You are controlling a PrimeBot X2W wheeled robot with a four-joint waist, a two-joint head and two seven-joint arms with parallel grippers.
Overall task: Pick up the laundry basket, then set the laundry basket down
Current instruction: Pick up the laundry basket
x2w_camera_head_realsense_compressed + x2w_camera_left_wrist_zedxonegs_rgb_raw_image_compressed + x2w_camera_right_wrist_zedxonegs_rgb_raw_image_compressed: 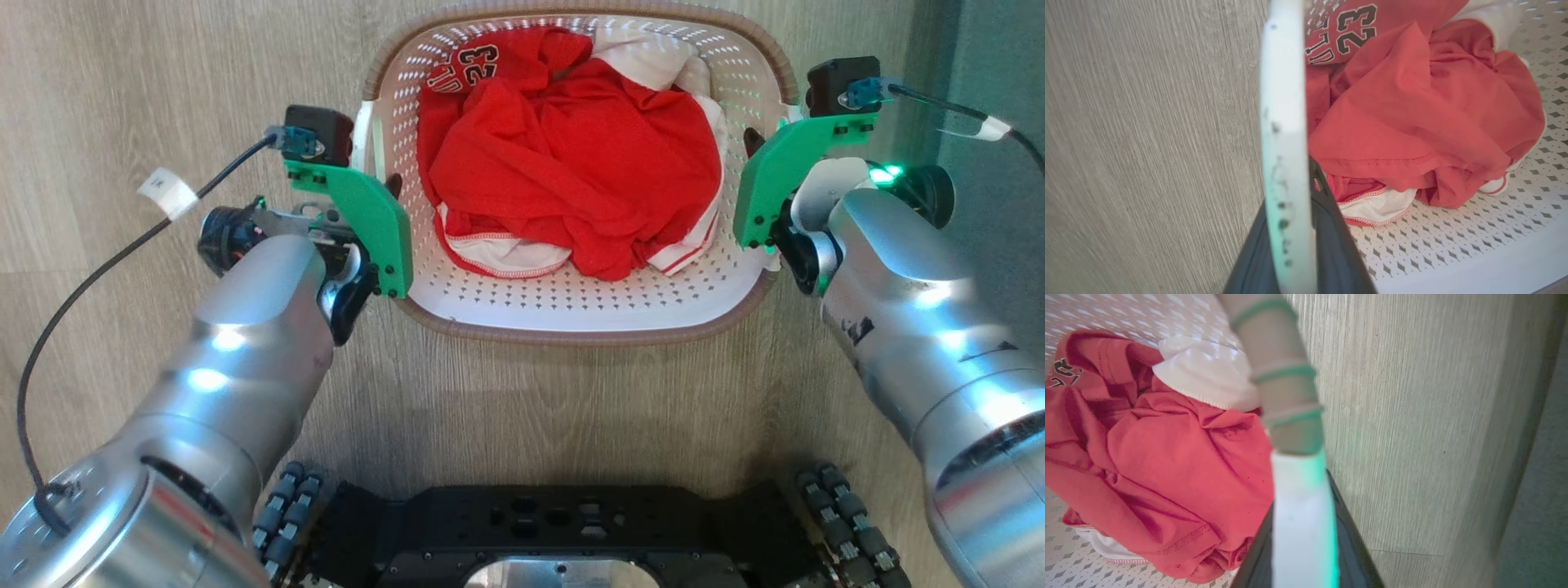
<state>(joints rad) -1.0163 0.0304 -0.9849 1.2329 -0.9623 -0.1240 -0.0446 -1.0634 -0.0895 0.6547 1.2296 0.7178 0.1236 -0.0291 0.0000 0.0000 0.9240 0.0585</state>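
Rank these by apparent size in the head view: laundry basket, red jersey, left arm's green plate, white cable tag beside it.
1. laundry basket
2. red jersey
3. green plate
4. white cable tag

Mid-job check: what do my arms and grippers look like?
Left arm and right arm: rounded silver metal. Each wrist carries a green plate, a black camera block and a black cable with a white tag. The fingers are dark; a green light glows on the right wrist.

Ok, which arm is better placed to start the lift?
Neither leads: the left tool grips the laundry basket by its left handle, the right tool by its right handle. Lift with both, evenly.
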